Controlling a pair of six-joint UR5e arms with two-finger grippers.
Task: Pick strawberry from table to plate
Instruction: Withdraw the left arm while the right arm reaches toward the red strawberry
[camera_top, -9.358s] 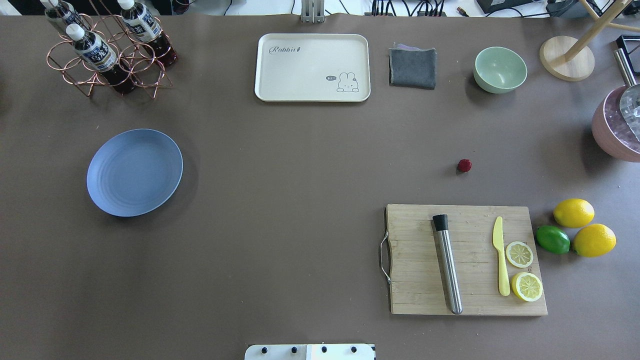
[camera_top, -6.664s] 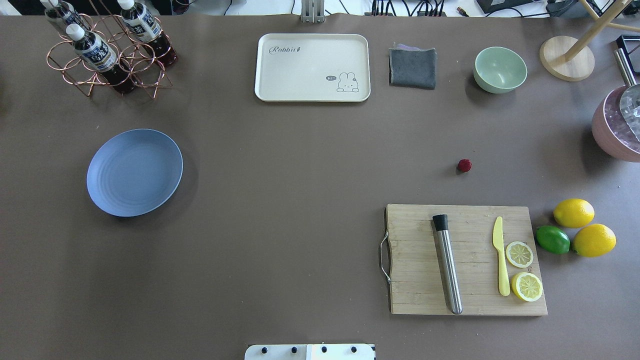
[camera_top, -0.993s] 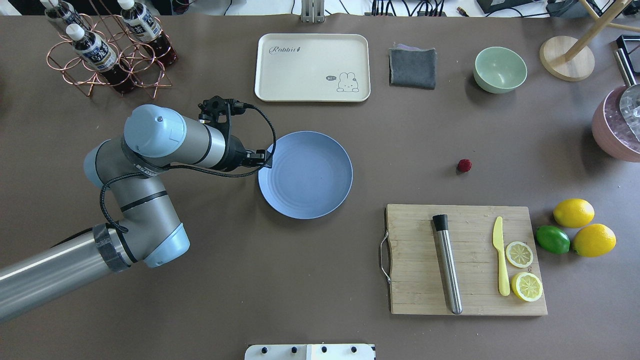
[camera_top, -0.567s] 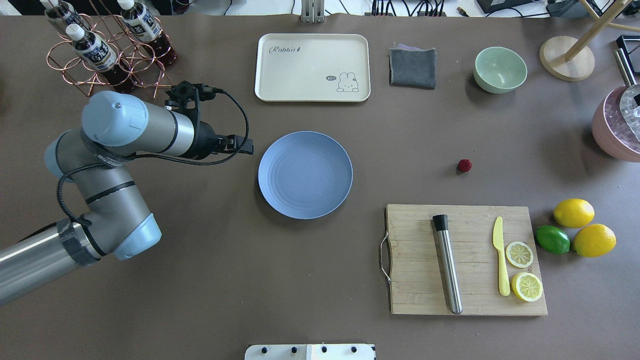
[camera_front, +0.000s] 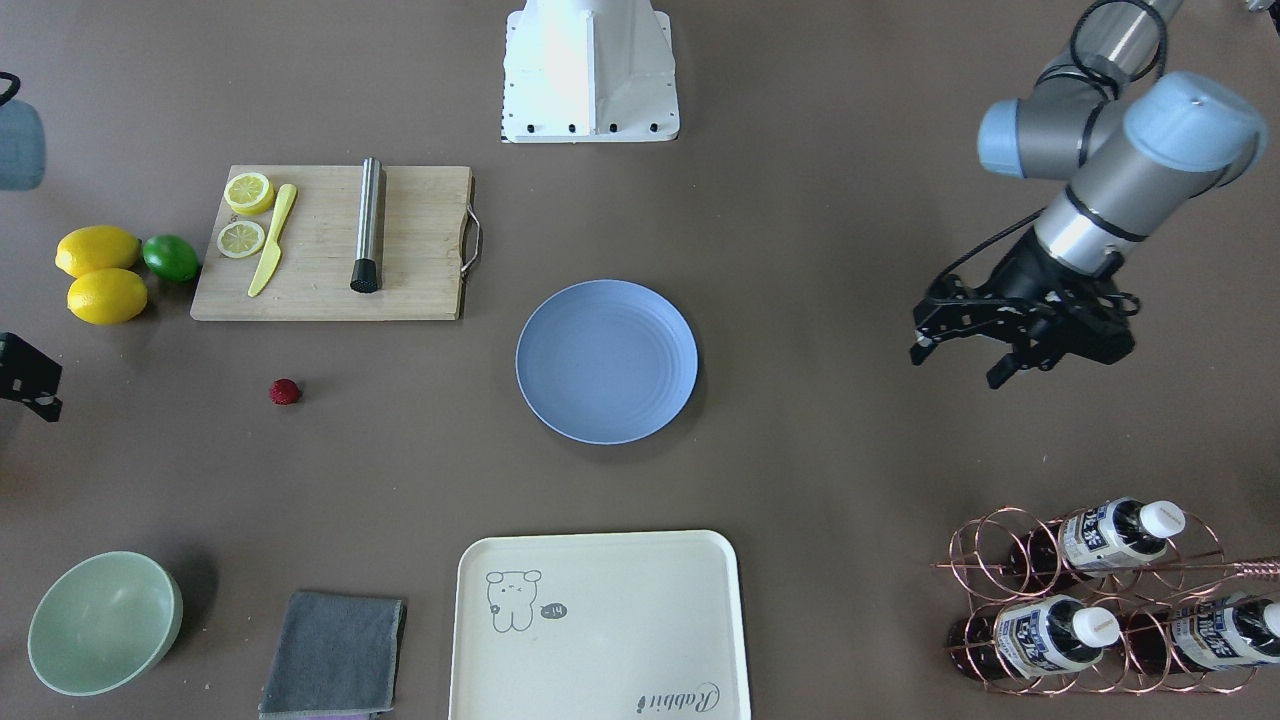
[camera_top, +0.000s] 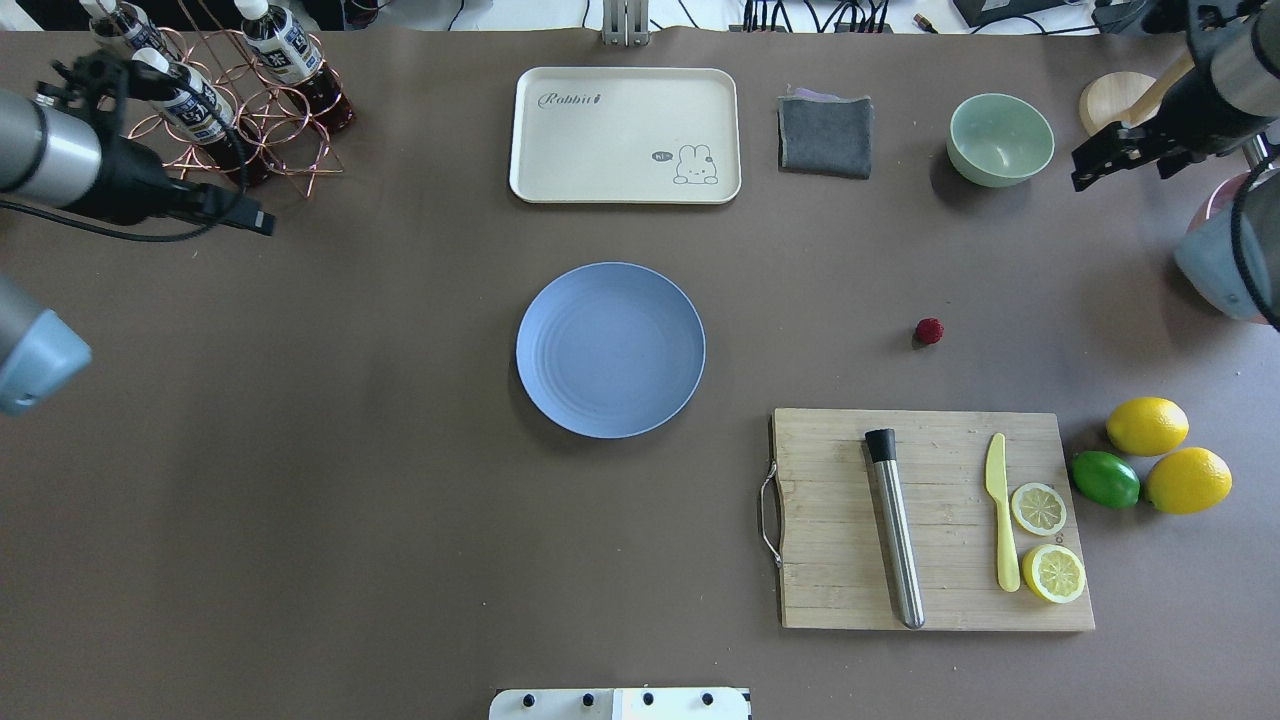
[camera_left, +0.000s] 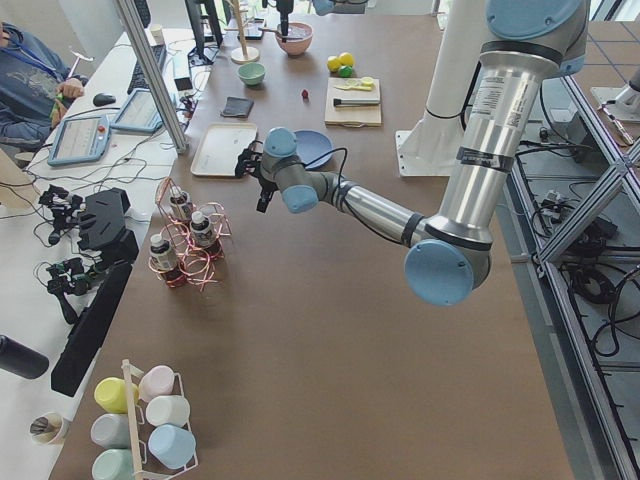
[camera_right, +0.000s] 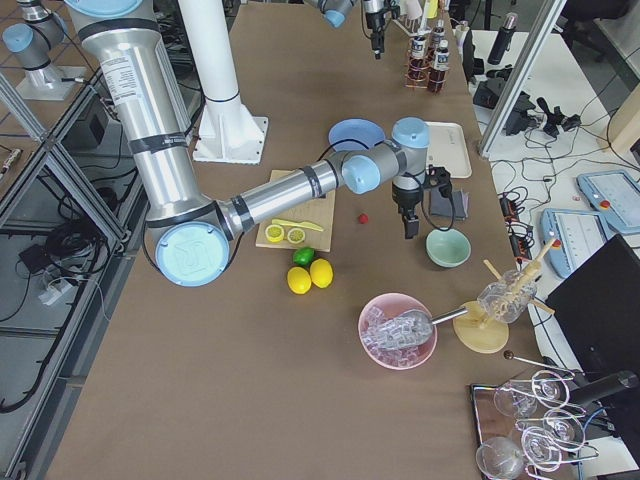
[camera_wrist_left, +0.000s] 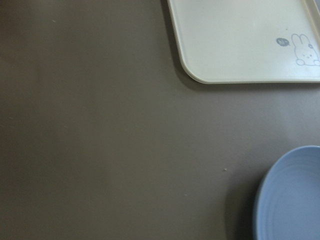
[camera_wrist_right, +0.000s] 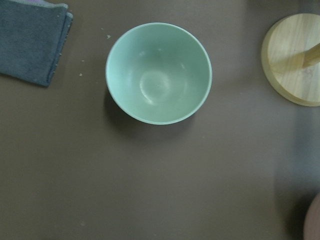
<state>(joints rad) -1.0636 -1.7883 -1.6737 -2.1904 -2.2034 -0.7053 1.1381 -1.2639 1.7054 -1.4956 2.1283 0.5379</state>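
The strawberry (camera_top: 929, 331) is a small dark-red berry lying on the bare table (camera_top: 420, 520), just beyond the cutting board. The light blue plate (camera_top: 610, 350) sits at the table's middle, well left of the berry, with nothing on it. My left gripper (camera_top: 252, 217) hangs open and empty far left of the plate, beside the bottle rack; in the front-facing view the left gripper (camera_front: 955, 366) shows spread fingers. My right gripper (camera_top: 1120, 176) is open and empty at the far right, above the area by the green bowl, beyond and right of the strawberry.
A cutting board (camera_top: 830, 520) holds a steel muddler, a yellow knife and lemon slices. Two lemons (camera_top: 1147, 425) and a lime (camera_top: 1105, 479) lie to its right. A green bowl (camera_top: 1000, 139), grey cloth (camera_top: 826, 135), cream tray (camera_top: 625, 135) and bottle rack (camera_top: 230, 110) line the far side.
The plate went from the table's left to its middle. My left arm let it go and pulled back left toward the bottle rack. My right arm has entered at the upper right. The strawberry stayed put.
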